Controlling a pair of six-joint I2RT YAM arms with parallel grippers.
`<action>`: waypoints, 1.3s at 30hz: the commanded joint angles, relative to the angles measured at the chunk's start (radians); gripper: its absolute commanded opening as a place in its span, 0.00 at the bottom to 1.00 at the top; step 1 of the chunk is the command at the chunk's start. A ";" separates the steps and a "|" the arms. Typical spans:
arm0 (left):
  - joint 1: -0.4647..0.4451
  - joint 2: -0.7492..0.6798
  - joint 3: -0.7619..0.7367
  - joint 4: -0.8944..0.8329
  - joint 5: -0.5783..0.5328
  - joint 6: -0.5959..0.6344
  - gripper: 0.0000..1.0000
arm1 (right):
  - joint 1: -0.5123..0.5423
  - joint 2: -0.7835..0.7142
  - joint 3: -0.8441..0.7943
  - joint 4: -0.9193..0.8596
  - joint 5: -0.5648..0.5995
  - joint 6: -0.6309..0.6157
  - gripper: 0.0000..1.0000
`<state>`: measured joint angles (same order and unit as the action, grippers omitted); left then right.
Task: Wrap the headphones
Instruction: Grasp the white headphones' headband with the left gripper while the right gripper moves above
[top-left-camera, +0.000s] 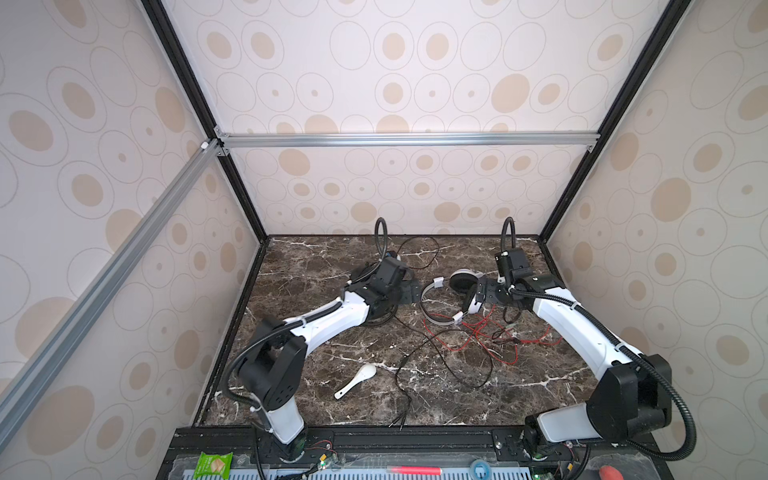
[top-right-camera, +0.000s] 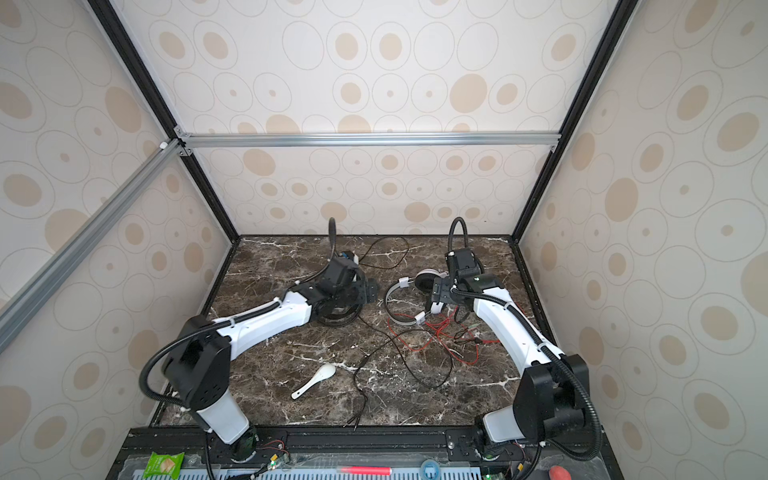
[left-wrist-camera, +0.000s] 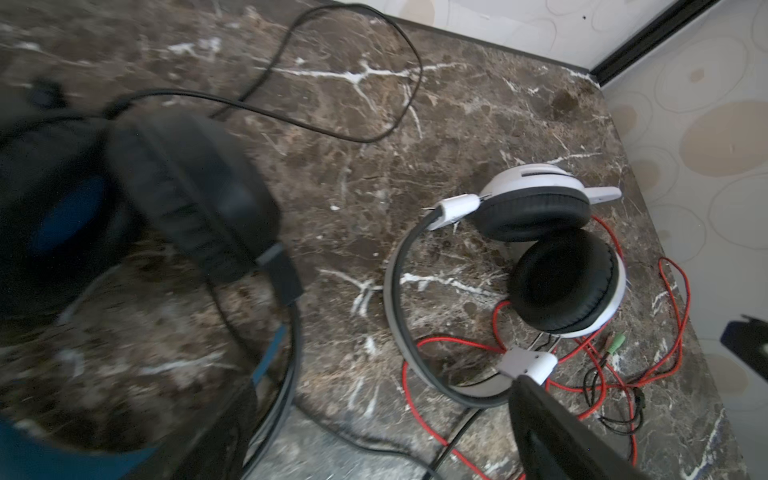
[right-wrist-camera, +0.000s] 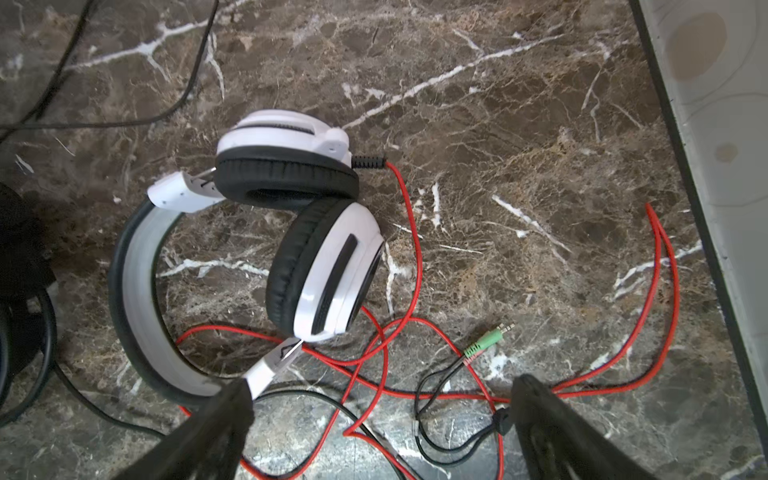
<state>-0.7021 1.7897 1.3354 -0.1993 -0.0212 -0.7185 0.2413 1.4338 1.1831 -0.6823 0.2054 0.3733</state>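
Note:
The white-and-black headphones (top-left-camera: 432, 309) lie right of centre on the marble table, with their red cable (right-wrist-camera: 409, 249) tangled in loose loops toward the front. My right gripper (right-wrist-camera: 380, 436) hovers open over those loops, beside the near earcup (right-wrist-camera: 328, 270). Its fingers (right-wrist-camera: 561, 432) are spread wide with nothing gripped. The black headphones (left-wrist-camera: 187, 187) with the blue inner headband sit under my left arm and are mostly hidden in both top views. My left gripper (left-wrist-camera: 374, 449) is open just beside their headband. Their thin black cable (top-left-camera: 440, 357) trails across the table.
A white spoon (top-left-camera: 357, 380) lies near the front centre. Patterned walls close in the table on the left, back and right. A black rail (top-left-camera: 415, 436) runs along the front. On the ledge below it are a green packet (top-left-camera: 214, 464) and a red pen (top-left-camera: 413, 470).

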 joint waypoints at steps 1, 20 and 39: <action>-0.037 0.114 0.140 -0.107 -0.001 -0.110 0.88 | -0.002 0.015 0.034 -0.081 -0.006 -0.021 1.00; -0.077 0.518 0.445 -0.275 -0.068 -0.239 0.49 | -0.002 0.005 0.038 -0.085 -0.029 -0.113 1.00; -0.052 0.512 0.582 -0.379 -0.274 0.151 0.00 | -0.002 -0.025 0.107 -0.114 -0.046 -0.194 1.00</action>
<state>-0.7658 2.3135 1.8771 -0.5262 -0.2276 -0.7227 0.2413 1.4448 1.2884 -0.7666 0.1673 0.1921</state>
